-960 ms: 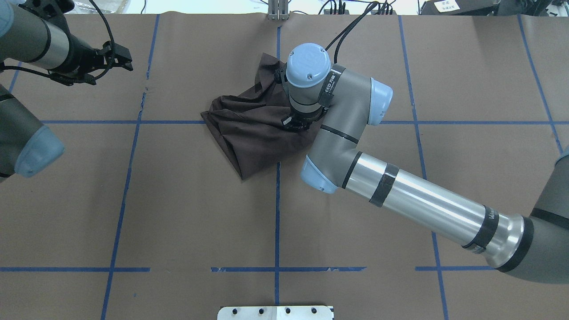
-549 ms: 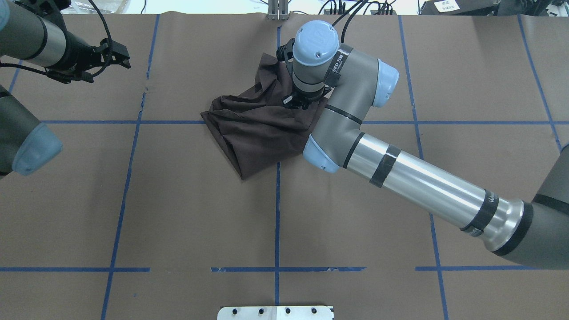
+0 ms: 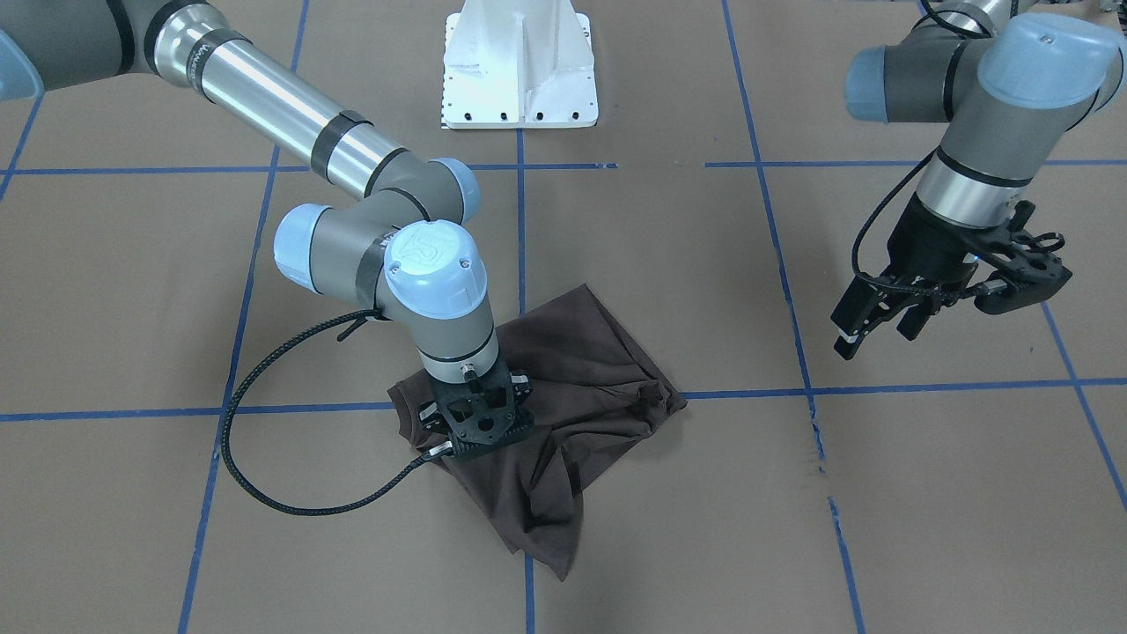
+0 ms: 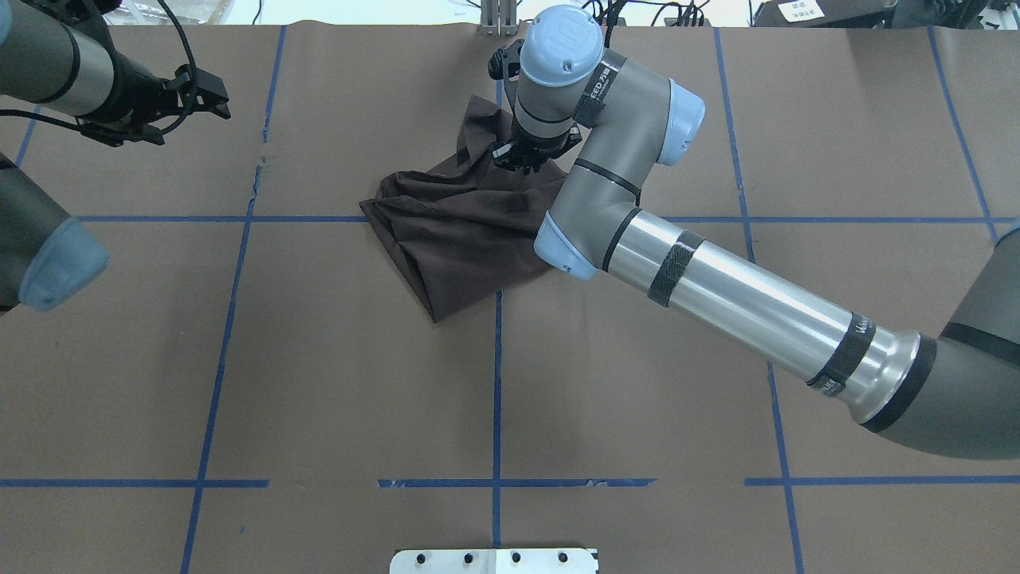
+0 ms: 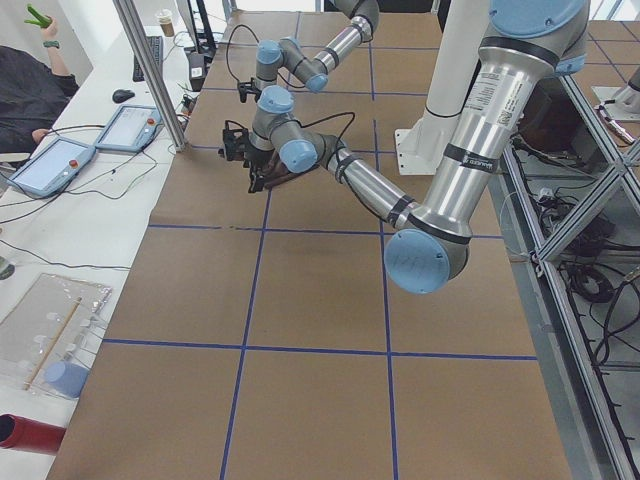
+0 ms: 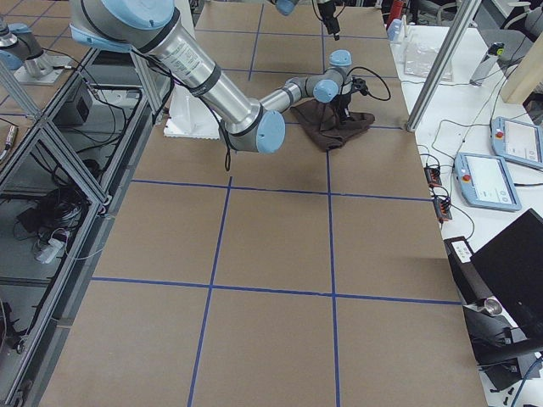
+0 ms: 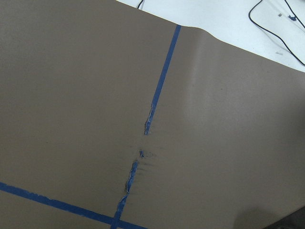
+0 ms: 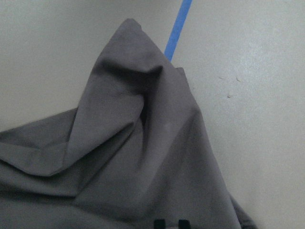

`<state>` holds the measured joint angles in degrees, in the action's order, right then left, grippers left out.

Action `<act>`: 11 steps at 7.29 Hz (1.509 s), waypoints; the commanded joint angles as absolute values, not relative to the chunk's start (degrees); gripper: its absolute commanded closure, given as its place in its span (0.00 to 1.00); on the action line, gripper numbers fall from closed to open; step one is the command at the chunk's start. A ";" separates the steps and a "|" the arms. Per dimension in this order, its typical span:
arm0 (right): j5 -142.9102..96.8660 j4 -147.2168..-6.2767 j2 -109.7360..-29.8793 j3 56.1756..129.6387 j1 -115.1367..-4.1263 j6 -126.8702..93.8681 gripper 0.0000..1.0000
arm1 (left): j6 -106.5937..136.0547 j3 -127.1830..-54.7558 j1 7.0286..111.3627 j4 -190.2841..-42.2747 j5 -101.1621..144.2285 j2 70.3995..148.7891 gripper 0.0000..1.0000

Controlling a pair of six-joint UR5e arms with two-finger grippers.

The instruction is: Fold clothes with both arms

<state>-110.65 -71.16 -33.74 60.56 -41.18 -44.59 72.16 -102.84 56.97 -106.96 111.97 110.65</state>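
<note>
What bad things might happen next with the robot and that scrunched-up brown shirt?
1. The T-shirt lies in a crumpled heap, so the right gripper just over it may pinch several layers together and fold it crooked.
2. The left gripper hangs far off over the bare table. One arm pulling alone might drag the whole heap.
3. The black cable loops low beside the T-shirt and could snag the cloth.

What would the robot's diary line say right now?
brown T-shirt crumpled on table | right pincer over it, grip unclear | left pincer open, away, empty
</note>
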 commanded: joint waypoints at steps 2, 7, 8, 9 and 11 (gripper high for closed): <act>-116.35 -74.94 -39.02 66.08 -40.43 -46.49 0.01 | 72.42 -102.92 57.04 -106.96 111.97 110.74 0.00; -115.93 -77.61 -39.02 67.59 -36.83 -48.34 0.27 | 72.60 -102.92 57.04 -106.96 111.97 110.74 0.00; -115.84 -77.61 -39.11 67.59 -36.83 -48.34 0.46 | 72.68 -102.92 57.04 -106.96 111.97 110.74 0.00; -115.84 -77.43 -39.20 67.59 -36.91 -48.25 0.55 | 72.69 -102.92 57.04 -106.96 111.97 110.74 0.00; -115.75 -77.26 -39.03 67.50 -37.79 -48.25 0.57 | 72.60 -102.92 57.04 -106.96 111.97 110.74 0.00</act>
<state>-115.79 -77.37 -39.13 67.58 -37.28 -48.26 72.66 -102.92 57.04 -106.96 111.97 110.74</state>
